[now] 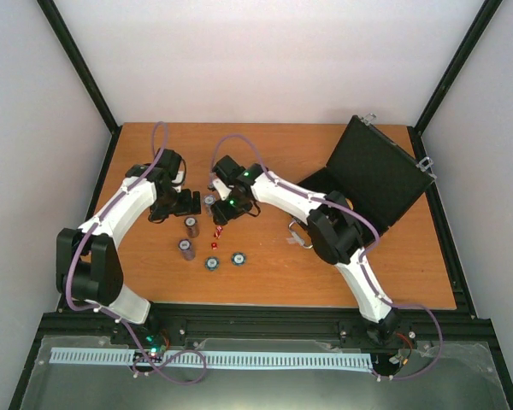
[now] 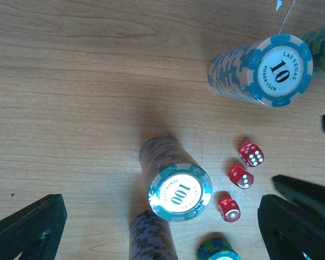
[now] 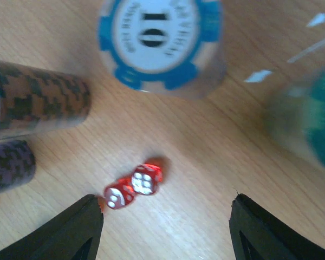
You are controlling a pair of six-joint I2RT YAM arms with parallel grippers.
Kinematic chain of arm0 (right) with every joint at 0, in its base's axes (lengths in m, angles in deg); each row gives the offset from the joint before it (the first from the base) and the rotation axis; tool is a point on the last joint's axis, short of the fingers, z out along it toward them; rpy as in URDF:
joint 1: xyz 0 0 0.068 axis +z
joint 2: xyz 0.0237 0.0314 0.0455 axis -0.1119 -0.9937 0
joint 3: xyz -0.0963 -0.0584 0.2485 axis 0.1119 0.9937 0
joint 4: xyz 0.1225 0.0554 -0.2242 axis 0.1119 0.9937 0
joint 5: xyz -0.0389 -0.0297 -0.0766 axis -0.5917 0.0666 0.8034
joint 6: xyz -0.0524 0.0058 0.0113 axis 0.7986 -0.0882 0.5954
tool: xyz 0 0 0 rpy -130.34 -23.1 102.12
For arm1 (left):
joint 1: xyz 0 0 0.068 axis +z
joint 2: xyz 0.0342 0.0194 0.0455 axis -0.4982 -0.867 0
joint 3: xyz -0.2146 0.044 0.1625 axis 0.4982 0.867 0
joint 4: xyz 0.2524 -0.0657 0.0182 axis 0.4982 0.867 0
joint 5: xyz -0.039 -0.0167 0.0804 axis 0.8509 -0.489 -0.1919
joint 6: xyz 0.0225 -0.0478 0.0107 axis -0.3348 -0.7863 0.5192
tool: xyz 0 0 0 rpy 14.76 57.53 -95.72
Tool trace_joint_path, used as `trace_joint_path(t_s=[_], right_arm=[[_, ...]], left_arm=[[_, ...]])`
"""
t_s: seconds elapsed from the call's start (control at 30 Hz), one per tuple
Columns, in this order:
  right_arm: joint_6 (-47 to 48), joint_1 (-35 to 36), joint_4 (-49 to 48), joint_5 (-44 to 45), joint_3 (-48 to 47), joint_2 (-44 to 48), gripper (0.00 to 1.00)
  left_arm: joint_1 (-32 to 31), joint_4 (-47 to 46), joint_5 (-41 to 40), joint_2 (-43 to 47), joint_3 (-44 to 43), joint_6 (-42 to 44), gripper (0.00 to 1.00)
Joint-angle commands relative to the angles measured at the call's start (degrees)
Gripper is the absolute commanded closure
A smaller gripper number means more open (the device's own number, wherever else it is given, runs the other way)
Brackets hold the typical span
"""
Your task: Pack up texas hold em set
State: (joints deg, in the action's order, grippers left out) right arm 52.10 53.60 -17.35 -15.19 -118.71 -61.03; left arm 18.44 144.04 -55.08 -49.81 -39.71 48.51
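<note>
Black rectangular case with silver corners (image 1: 383, 171): lid up, far right of the wooden surface (image 1: 325, 273), well apart from the loose pieces at centre. Something yellow-orange looks packed already, as far as you can see.

Right jaws: apart, empty, hovering over the small translucent red dice (image 3: 143, 180). Two dice touch each other and lie nearer one jaw than the other. The blue-edged "10" chip stack (image 3: 160, 38) stands just beyond.

Left jaws: wide apart, empty, above the teal-edged "100" chip stack (image 2: 179, 189).

Likely step: collecting the dice. Next you would centre over them, come down to the surface, close gently so they don't squirt out, then carry them to the case.
</note>
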Motion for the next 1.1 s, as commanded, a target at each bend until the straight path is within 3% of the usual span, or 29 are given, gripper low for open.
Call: trace_joint_path(t_s=[0.0, 0.7, 0.83, 1.07], right_arm=[[-0.23, 2.70, 1.27, -1.89, -3.04, -3.42, 0.35], [-2.48, 5.20, 1.31, 5.15, -5.04, -7.77, 0.42], [-2.30, 5.20, 2.08, 4.95, -6.23, -8.86, 0.62], [-1.57, 5.20, 2.70, 5.26, -5.31, -7.96, 0.80]], left_arm=[[-0.23, 0.45, -0.43, 2.15, -0.68, 0.54, 0.00], [-0.25, -0.26, -0.39, 3.70, 1.64, 0.56, 0.00], [-0.25, -0.29, -0.69, 3.84, 1.74, 0.58, 0.00], [-0.18, -0.24, -0.61, 3.56, 1.83, 0.50, 0.00]])
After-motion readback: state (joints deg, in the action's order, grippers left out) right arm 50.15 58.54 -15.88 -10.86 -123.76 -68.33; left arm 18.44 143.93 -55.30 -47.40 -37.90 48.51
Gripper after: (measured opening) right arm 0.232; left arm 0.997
